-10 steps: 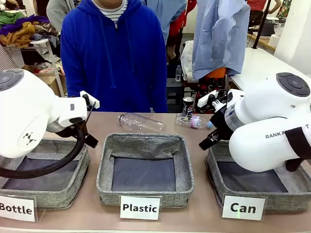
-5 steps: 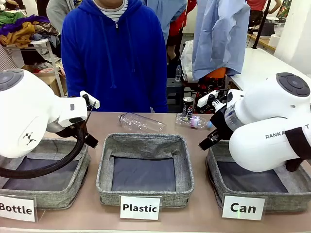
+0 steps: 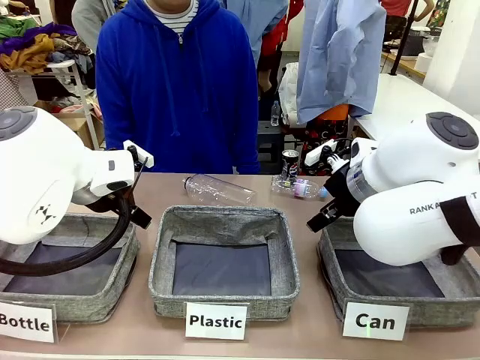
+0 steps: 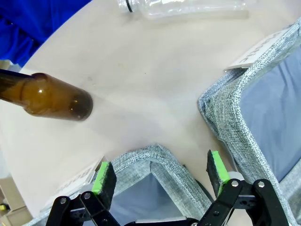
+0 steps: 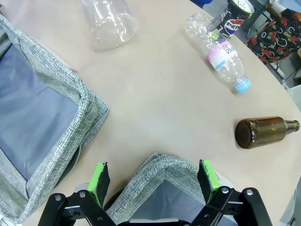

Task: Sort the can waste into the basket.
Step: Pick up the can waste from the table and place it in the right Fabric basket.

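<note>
A black can (image 3: 290,161) with a silver top stands upright at the table's far edge, also seen at the top of the right wrist view as the black can (image 5: 238,13). The blue-and-white can is out of view. The grey basket (image 3: 442,310) labelled "Can" sits at the front right under my right arm. My right gripper (image 5: 153,175) hangs open over that basket's far corner (image 5: 162,172), well short of the can. My left gripper (image 4: 160,172) is open and holds nothing, above a corner of the "Bottle" basket (image 4: 150,157).
Two clear plastic bottles (image 3: 217,189) (image 3: 300,187) lie beyond the middle "Plastic" basket (image 3: 225,300). One brown glass bottle (image 5: 263,132) lies near the Can basket, another brown bottle (image 4: 47,96) near the Bottle basket. A person in a blue hoodie (image 3: 176,82) stands at the far side.
</note>
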`<action>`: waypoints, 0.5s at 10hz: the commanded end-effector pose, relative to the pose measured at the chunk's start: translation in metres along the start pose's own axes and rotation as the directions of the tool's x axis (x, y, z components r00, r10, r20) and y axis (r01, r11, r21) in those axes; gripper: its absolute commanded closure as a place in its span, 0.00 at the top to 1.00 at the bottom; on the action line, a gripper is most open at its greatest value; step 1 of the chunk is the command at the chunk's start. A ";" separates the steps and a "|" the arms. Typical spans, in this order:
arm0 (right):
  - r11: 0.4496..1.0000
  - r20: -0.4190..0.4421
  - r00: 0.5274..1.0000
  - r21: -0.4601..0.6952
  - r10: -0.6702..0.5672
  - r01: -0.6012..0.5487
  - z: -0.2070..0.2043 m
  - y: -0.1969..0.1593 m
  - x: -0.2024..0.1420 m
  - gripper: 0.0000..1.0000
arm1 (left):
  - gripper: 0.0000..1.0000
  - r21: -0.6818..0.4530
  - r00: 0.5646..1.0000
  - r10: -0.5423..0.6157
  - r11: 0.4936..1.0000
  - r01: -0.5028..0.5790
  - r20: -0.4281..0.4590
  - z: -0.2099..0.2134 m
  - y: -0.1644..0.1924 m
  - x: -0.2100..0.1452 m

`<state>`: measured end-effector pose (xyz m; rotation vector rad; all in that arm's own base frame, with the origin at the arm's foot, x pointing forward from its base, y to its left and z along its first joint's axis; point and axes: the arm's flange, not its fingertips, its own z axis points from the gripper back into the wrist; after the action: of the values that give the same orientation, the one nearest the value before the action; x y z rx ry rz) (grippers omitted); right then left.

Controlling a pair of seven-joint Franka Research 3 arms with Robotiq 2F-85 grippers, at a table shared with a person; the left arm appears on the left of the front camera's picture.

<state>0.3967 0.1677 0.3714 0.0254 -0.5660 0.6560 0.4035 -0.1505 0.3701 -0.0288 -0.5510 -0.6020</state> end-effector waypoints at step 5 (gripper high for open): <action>1.000 0.000 1.000 0.000 0.000 0.000 0.000 0.000 0.000 1.00 | 1.00 0.000 1.000 0.000 1.000 0.000 0.000 0.000 0.000 0.000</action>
<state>0.3967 0.1677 0.3714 0.0254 -0.5660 0.6560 0.4035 -0.1505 0.3701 -0.0288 -0.5510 -0.6019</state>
